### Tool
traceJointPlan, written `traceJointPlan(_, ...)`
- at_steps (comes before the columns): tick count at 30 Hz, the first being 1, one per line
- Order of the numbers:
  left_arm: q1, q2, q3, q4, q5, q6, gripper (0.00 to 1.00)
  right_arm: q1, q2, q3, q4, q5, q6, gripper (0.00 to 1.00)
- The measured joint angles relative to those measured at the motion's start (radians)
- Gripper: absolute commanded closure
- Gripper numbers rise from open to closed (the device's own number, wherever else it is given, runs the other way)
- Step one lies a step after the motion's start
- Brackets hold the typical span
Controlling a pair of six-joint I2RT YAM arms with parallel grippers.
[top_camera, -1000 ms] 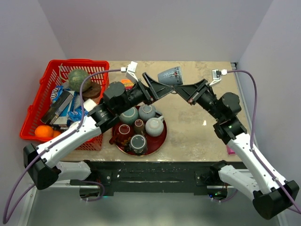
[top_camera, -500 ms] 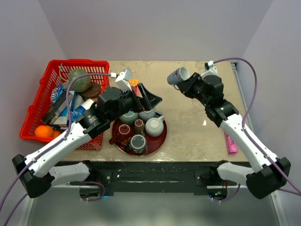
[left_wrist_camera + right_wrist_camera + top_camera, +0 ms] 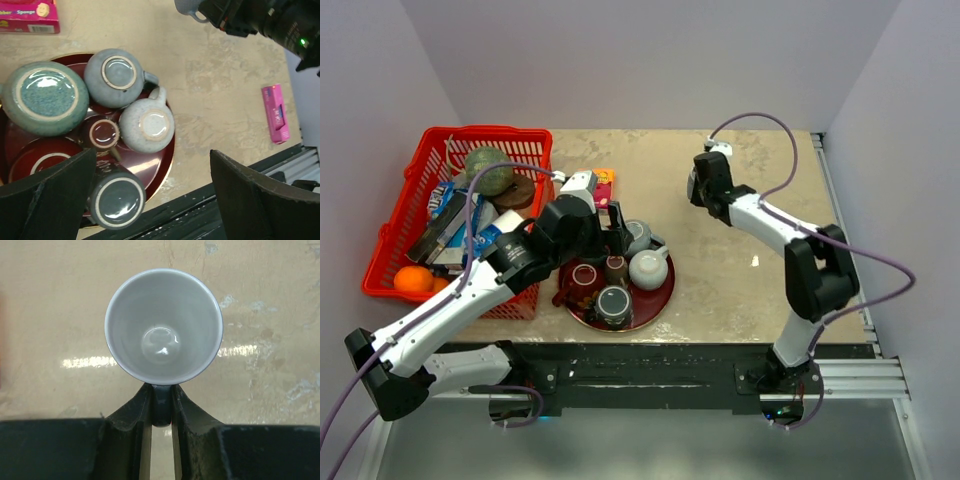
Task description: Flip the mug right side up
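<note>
**Mug mouth-up in the right gripper's pinch, far middle of the table**

The beige table (image 3: 730, 290) carries a red basket (image 3: 485, 131) along its left side. The basket is packed with packets, a green round thing (image 3: 488, 170) and an orange (image 3: 412, 278). Just right of the basket, near the front edge, sits a round dark-red tray (image 3: 663, 292) crowded with crockery turned bottom-up. On it are a large teal cup (image 3: 44, 97), a blue-grey cup (image 3: 117, 75), a pale grey cup (image 3: 147, 125), a dark grey cup (image 3: 117, 197) and a small brown cup (image 3: 102, 135) in the middle.

The left arm reaches in from the lower left. The left gripper (image 3: 152, 160) hangs above the tray with its jaws spread wide and nothing between them.

The right arm folds back toward the far middle of the table, well apart from the tray, with the right gripper (image 3: 161, 400) pointing down. Its fingers (image 3: 131, 412) are drawn almost together, clamped on the handle of the mug (image 3: 163, 325). The mug is right side up, its pale inside open to the wrist camera above it. Whether its base rests on the table or hangs just over it cannot be told. From the top external camera only a grey sliver of it shows, beside the right arm's black wrist.

A pink box (image 3: 27, 15) lies flat beyond the tray. A slim pink packet (image 3: 276, 112) lies near the table's right front edge.
</note>
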Motion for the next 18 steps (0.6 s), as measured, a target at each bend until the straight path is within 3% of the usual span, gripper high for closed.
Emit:
traceJointPlan(6, 0.0, -0.007, -0.003, -0.092, -0.032, 0.011, 0.01, 0.0, 0.209, 0.138, 0.026, 0.048, -0.046, 1.0)
traceJointPlan(15, 0.0, -0.052, -0.027, -0.166, -0.065, 0.013, 0.01, 0.0, 0.303, 0.151, 0.146, 0.096, -0.126, 1.0)
traceJointPlan(17, 0.0, -0.056, -0.036, -0.179, -0.072, 0.013, 0.01, 0.0, 0.316, 0.154, 0.169, 0.104, -0.143, 0.94)
traceJointPlan(18, 0.0, -0.057, -0.037, -0.188, -0.076, 0.013, 0.01, 0.0, 0.325, 0.156, 0.186, 0.109, -0.15, 0.81)
